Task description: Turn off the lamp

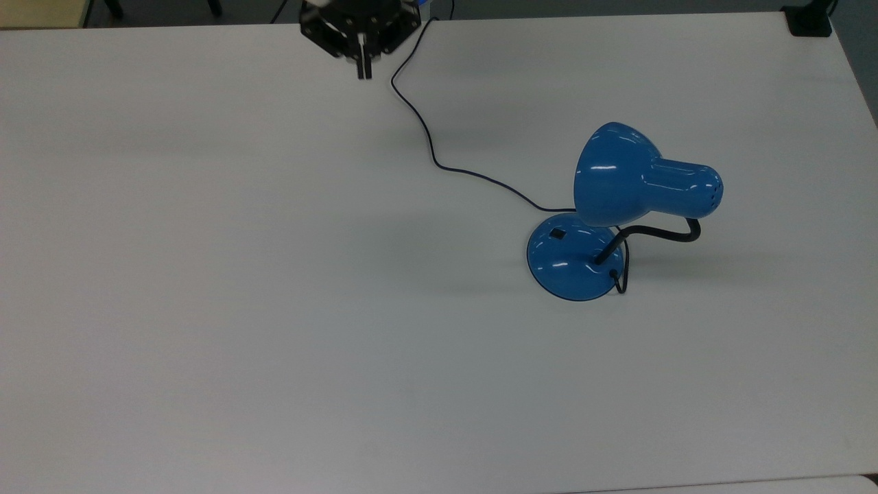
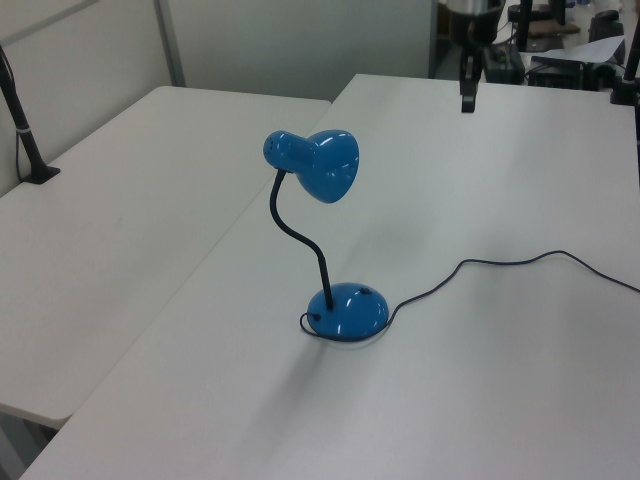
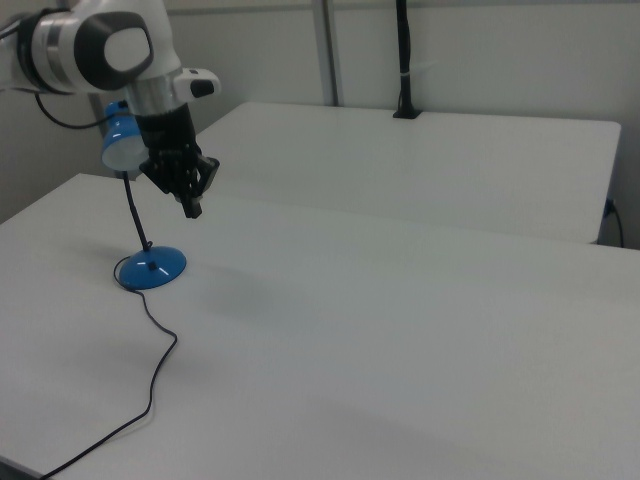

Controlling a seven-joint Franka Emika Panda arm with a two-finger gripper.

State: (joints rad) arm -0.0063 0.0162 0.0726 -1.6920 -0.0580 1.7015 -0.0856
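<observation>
My jaws hang pressed together at the top view's upper edge, well apart from the lamp (image 1: 617, 206). Surface (image 1: 240, 309) bare across the top view's left and bottom. Obstacles: shade overhanging the base; cord (image 1: 439, 161) lying from the base toward the top edge.

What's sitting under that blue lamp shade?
Under the lamp shade sits its own round blue base with a small black switch, on the white table. In the top view, the shade covers the base's upper right edge. The shade's inside can be partly seen in the right view.
</observation>
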